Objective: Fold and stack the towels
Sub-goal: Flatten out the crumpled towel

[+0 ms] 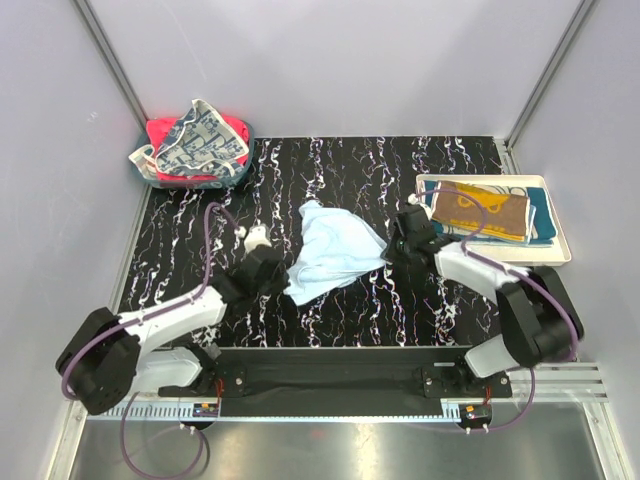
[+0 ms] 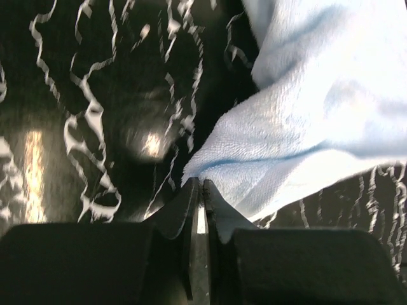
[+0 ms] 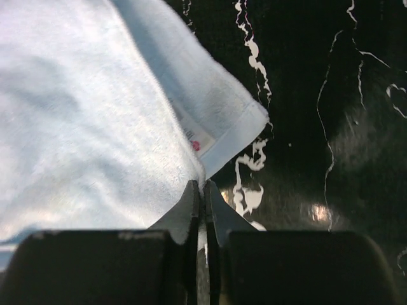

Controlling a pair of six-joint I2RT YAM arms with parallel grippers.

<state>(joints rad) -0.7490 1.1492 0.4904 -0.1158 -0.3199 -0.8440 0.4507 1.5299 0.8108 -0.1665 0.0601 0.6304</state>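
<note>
L tool [image 1: 284, 284], R tool [image 1: 392, 250] pinch blue towel [image 1: 335, 250]

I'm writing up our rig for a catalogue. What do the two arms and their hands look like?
The left arm and right arm match: white link shells, black joints, bulky black bases. A purple cable loops along each. The left hand and right hand each have two dark tapered fingers.
</note>
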